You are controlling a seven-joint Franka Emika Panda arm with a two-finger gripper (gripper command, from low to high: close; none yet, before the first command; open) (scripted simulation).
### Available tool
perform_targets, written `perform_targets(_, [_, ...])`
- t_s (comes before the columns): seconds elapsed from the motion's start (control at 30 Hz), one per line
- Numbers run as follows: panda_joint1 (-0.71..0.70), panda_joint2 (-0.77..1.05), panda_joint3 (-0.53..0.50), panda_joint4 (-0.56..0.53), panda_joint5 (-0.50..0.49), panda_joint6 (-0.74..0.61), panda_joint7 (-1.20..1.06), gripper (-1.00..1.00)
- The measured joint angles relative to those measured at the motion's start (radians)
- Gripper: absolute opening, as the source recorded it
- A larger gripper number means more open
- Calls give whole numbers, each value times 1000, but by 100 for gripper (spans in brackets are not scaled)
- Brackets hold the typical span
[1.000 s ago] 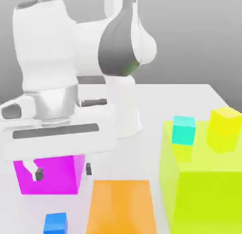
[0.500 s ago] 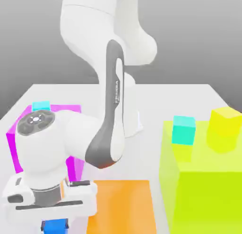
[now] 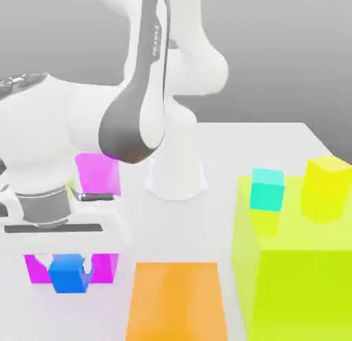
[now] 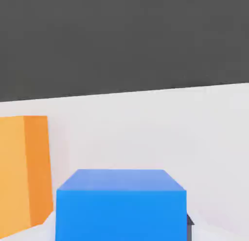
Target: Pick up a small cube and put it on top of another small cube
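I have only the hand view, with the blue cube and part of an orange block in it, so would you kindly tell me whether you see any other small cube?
Observer: Yes, in the exterior view a turquoise cube and a yellow cube sit on top of the lime block.
Operator: Thank you. On which side of the orange block is that lime block?
Observer: It stands toward the exterior view's right of the orange one.
Operator: And what is behind my blue cube, seen from there?
Observer: A magenta block, partly hidden by the gripper and the cube it holds.
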Motion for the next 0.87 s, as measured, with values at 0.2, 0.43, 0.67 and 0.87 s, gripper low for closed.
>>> perform_targets(0.2, [-68, -218, -5, -57, -99, -146, 226, -100])
perform_targets(0.43, [-195, -478, 42, -123, -236, -318, 508, -100])
perform_targets(0.67, [-329, -649, 102, -215, -334, -388, 719, -100])
perform_targets(0.87, [-338, -612, 94, -284, -342, -282, 723, 100])
